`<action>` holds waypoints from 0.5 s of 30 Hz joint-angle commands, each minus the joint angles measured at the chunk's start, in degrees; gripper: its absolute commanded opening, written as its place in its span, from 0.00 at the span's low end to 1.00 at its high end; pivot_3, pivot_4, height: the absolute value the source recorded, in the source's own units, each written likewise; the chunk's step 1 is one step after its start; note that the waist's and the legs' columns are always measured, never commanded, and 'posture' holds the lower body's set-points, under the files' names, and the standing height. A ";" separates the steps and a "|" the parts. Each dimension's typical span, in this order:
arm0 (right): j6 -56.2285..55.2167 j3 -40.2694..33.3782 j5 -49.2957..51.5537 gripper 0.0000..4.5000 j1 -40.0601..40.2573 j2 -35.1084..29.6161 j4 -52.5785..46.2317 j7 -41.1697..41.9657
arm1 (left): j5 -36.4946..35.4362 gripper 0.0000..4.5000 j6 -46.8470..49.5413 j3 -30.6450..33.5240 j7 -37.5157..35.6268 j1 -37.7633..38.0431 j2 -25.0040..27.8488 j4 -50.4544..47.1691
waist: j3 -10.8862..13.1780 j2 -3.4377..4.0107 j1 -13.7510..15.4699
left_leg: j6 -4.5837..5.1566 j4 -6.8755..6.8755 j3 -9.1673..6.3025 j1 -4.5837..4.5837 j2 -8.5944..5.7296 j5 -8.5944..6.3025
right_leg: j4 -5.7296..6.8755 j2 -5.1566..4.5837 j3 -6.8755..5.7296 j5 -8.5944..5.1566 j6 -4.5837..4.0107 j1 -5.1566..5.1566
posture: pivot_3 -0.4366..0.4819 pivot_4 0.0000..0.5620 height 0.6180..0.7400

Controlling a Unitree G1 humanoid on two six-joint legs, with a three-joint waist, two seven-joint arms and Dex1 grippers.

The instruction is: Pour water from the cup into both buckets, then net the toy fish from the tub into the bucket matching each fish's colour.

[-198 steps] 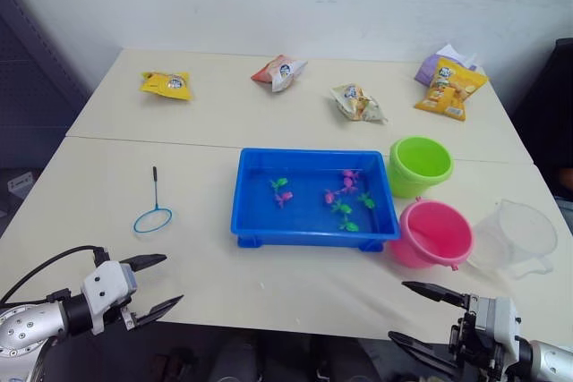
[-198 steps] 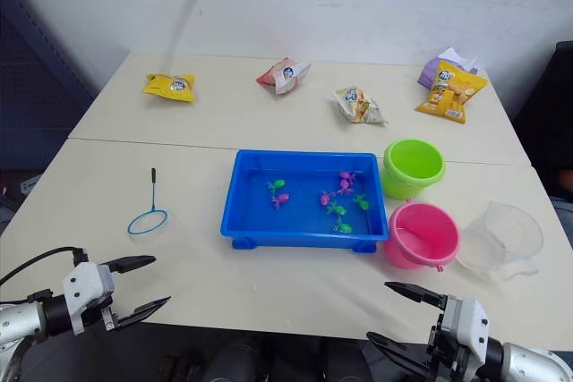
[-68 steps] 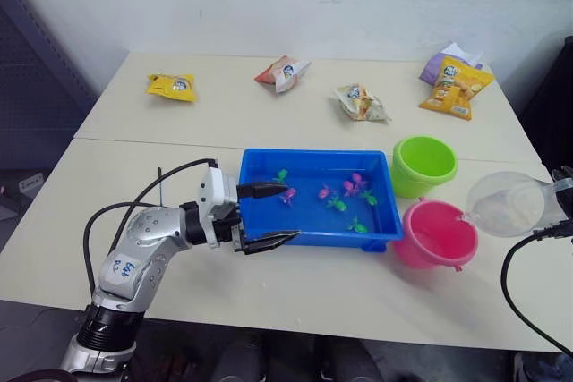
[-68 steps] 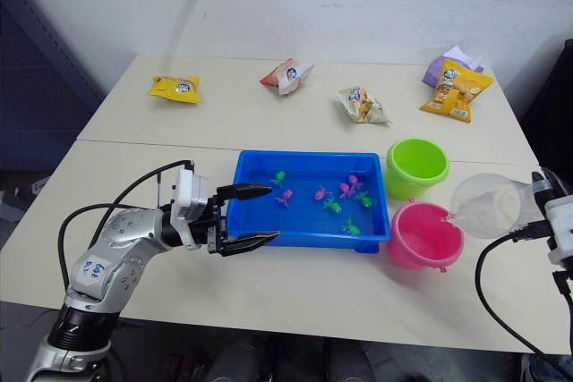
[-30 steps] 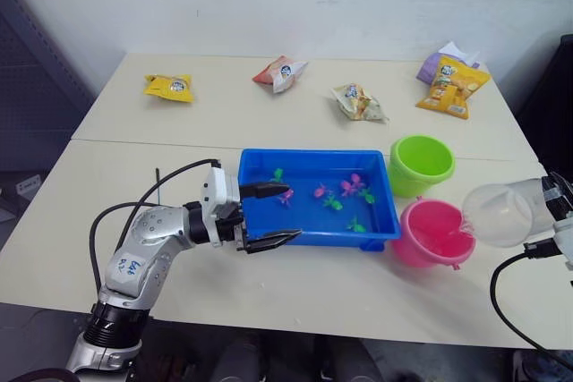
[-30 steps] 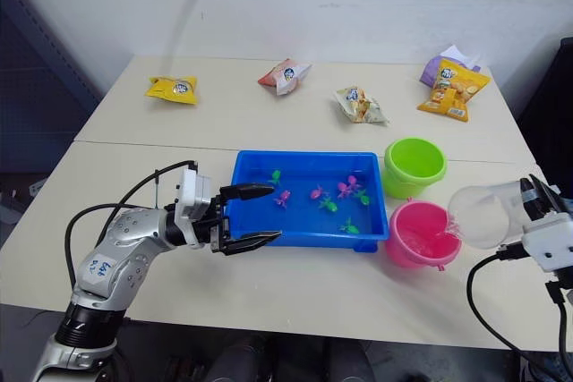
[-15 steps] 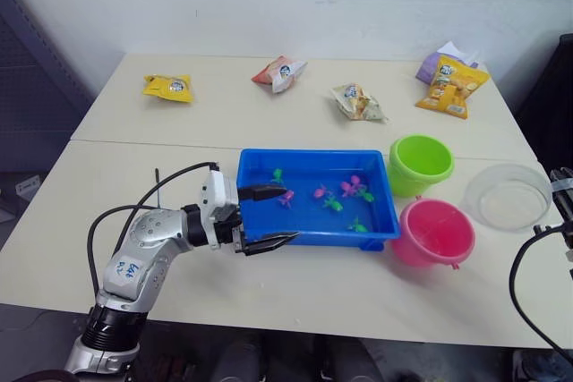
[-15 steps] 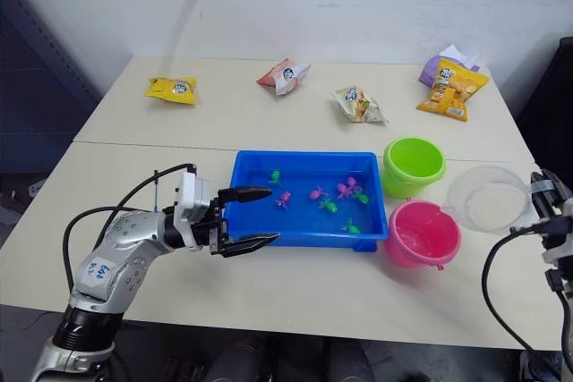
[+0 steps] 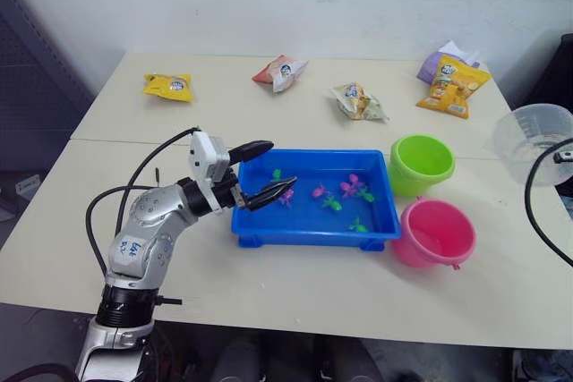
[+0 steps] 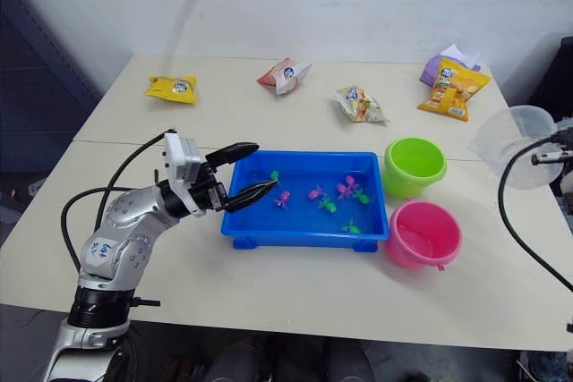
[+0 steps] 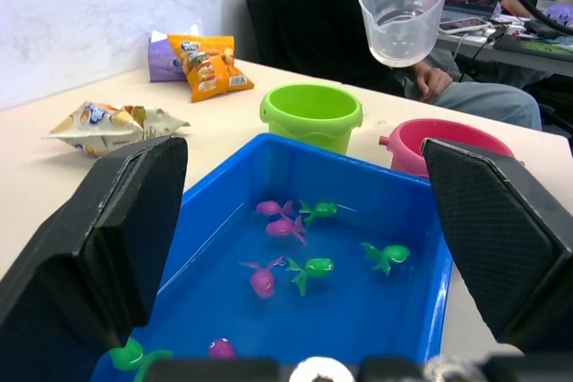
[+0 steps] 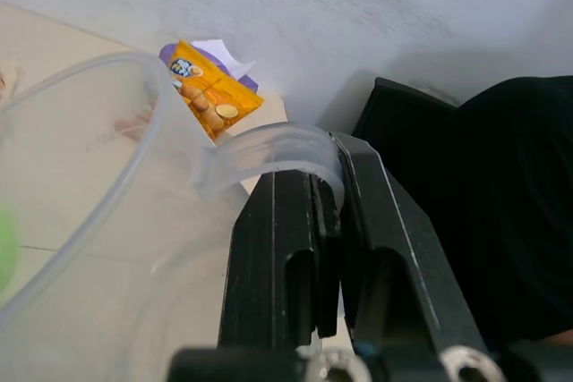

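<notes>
Black fingers of my left gripper (image 9: 258, 170) gape empty over the tub's (image 9: 295, 233) left end. Right of the tub sits the green bucket (image 9: 421, 165), below and left of the cup (image 9: 533, 142), which my right gripper (image 12: 309, 221) clamps by the handle, upright, so it's the arm to pour.

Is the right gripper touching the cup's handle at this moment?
Touching. In the right wrist view the right gripper has its two black fingers closed on the cup by its clear handle, with no gap showing.

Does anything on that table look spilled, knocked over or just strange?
Nothing looks spilled or knocked over. The oddest sight is the snack packets scattered along the table's far side, unrelated to the fish game. Both buckets stand upright beside the tub.
</notes>
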 commanded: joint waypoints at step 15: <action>-18.13 11.65 -17.61 0.01 -12.18 -2.81 12.76 -0.15 | 1.31 1.00 0.33 -2.04 1.73 1.35 -0.17 -4.72 | 0.04 -0.06 0.03 | -0.05 0.02 -0.01 -0.09 0.00 0.05 | -0.05 -0.01 -0.02 0.02 0.03 -0.04 | 0.48 0.27 1.00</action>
